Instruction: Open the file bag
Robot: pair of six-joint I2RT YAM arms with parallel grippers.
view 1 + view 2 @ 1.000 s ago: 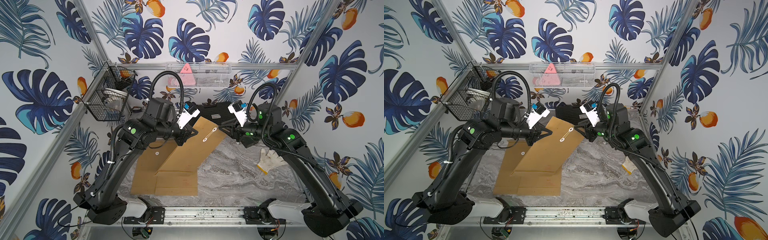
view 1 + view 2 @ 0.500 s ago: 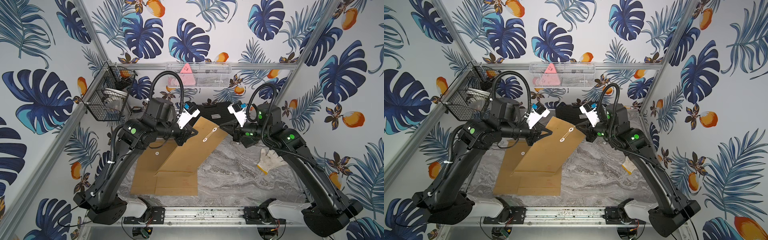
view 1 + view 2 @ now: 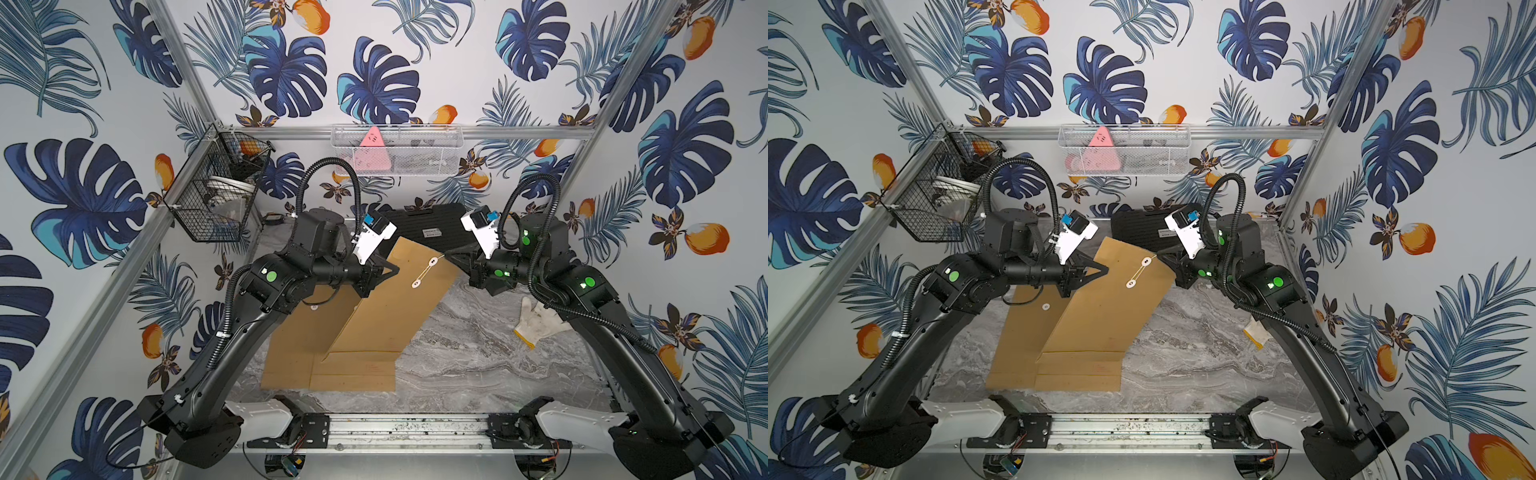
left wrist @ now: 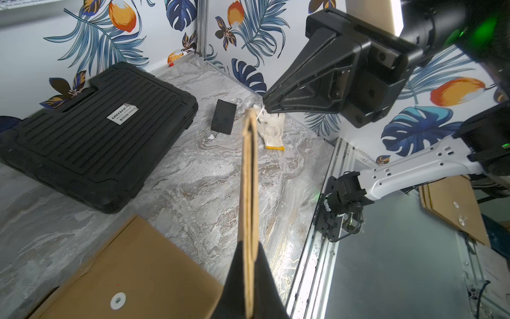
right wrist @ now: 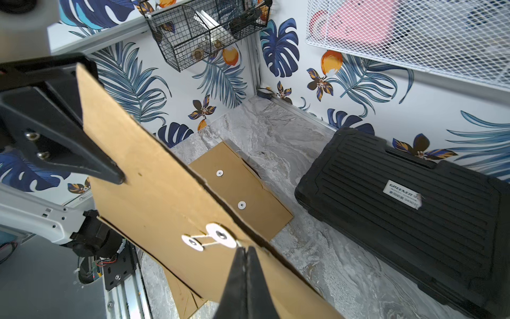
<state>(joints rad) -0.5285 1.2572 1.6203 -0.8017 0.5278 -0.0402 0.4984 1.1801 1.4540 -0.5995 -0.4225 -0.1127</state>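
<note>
Gripping phase of unfastening: file bag [image 3: 395,307] held tilted over table [image 3: 478,353], edge clamped in left gripper [image 3: 392,270]; right gripper [image 3: 448,256] pinched shut on string [image 5: 202,239]; next, probably, unwinding it off the discs [image 5: 220,235].

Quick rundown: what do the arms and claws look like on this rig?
Left arm and right arm: glossy black shells, green round markers, white base links, black corrugated cable loops. White camera housing with blue tag at each wrist. Left claw and right claw: black tapered wedges.
</note>
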